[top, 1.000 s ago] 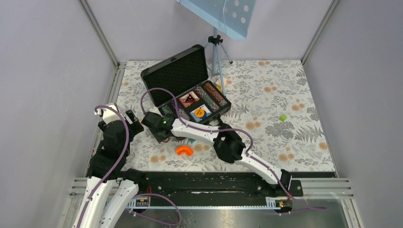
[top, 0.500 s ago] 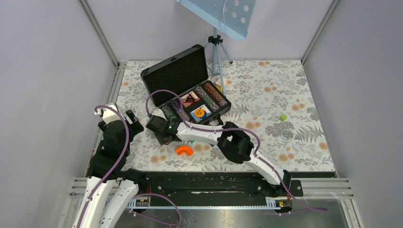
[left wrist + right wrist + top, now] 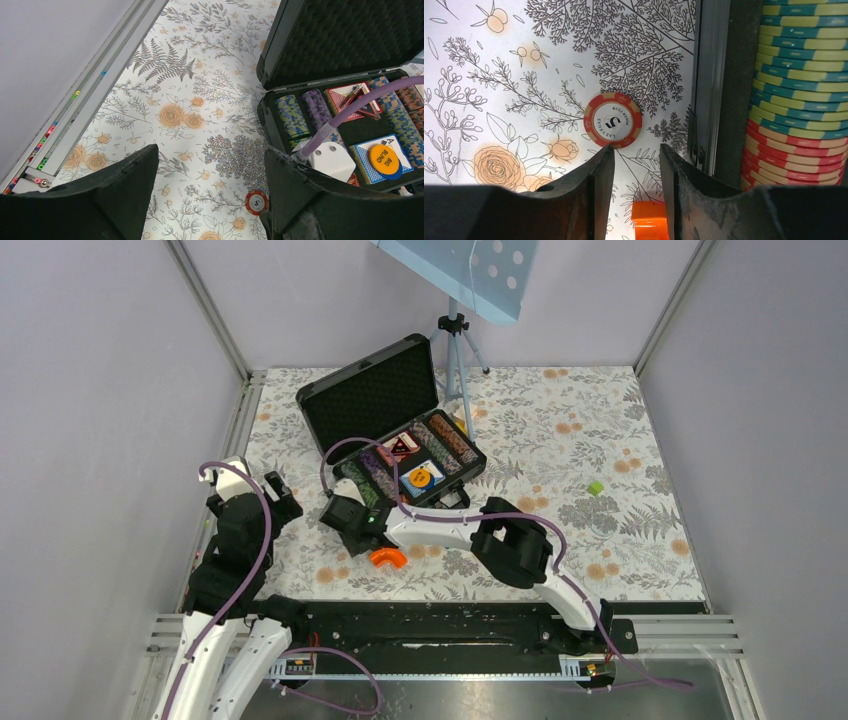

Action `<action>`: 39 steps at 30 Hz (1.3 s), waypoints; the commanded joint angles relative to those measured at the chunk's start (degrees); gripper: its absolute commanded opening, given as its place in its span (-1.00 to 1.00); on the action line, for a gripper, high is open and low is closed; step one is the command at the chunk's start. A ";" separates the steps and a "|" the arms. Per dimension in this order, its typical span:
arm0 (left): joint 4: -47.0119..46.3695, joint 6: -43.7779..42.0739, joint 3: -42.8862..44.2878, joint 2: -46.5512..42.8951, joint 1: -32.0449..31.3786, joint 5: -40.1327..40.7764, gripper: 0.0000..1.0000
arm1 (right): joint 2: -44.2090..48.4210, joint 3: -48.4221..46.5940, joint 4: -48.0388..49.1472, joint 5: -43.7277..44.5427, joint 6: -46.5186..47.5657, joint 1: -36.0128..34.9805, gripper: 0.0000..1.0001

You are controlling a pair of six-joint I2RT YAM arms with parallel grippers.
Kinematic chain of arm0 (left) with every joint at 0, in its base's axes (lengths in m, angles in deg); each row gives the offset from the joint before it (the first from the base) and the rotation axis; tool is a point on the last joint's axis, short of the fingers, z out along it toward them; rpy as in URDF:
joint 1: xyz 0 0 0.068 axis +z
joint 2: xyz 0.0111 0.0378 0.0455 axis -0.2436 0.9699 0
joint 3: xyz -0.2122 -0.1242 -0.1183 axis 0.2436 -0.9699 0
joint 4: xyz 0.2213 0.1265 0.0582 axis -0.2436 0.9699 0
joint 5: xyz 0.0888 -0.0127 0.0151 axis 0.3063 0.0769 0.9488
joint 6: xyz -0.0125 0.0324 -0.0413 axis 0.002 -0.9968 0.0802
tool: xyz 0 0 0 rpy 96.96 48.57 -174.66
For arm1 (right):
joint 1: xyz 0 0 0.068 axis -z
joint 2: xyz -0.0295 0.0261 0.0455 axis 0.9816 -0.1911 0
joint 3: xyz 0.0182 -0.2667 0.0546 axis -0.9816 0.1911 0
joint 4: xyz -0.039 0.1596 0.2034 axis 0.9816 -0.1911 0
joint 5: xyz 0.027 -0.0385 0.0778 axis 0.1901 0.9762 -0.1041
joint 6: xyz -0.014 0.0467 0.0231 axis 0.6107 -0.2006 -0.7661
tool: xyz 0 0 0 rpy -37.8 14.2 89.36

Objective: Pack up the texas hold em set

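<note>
The black briefcase [image 3: 372, 398] of the texas hold em set lies open at the back left, with chip rows [image 3: 452, 440] and card decks in its tray. In the left wrist view I see the foam lid [image 3: 345, 40], a red deck [image 3: 345, 97] and a blue deck [image 3: 370, 162] under an orange button [image 3: 384, 159]. A loose red chip [image 3: 613, 121] marked 5 lies on the cloth beside the case wall [image 3: 713, 90]. My right gripper [image 3: 636, 148] hovers just short of it, narrowly open and holding nothing. My left gripper [image 3: 211, 149] stands wide open, the chip [image 3: 256, 201] by its right finger.
An orange curved piece [image 3: 387, 557] lies near the right gripper and shows again between its fingers [image 3: 650, 220]. A small green block [image 3: 596, 487] sits on the floral cloth to the right. A tripod [image 3: 455, 350] stands behind the case. A metal rail [image 3: 75, 115] runs along the left edge.
The right arm has pulled back toward the near side and to the right, away from the case's left corner, and its jaws have narrowed a little. The left arm has stayed still.
</note>
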 commanded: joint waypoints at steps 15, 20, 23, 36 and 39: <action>-2.85 -0.66 -0.04 -0.72 0.17 -0.41 0.54 | -0.20 1.02 -7.88 0.82 -0.63 -0.83 0.33; -2.74 -0.66 -0.04 -0.79 0.17 -0.31 0.54 | -7.16 -12.04 -14.66 1.22 1.53 -0.21 0.46; -2.76 -0.66 -0.04 -0.78 0.17 -0.21 0.54 | -11.55 -18.52 -18.67 0.97 1.69 0.54 0.47; -2.93 -0.70 -0.13 -0.59 0.17 -0.44 0.54 | -16.16 -21.79 -20.15 -1.28 2.90 1.77 0.19; -2.94 -0.75 -0.09 -0.61 0.22 -0.36 0.54 | -17.96 -25.00 -21.24 -1.69 3.37 1.77 0.22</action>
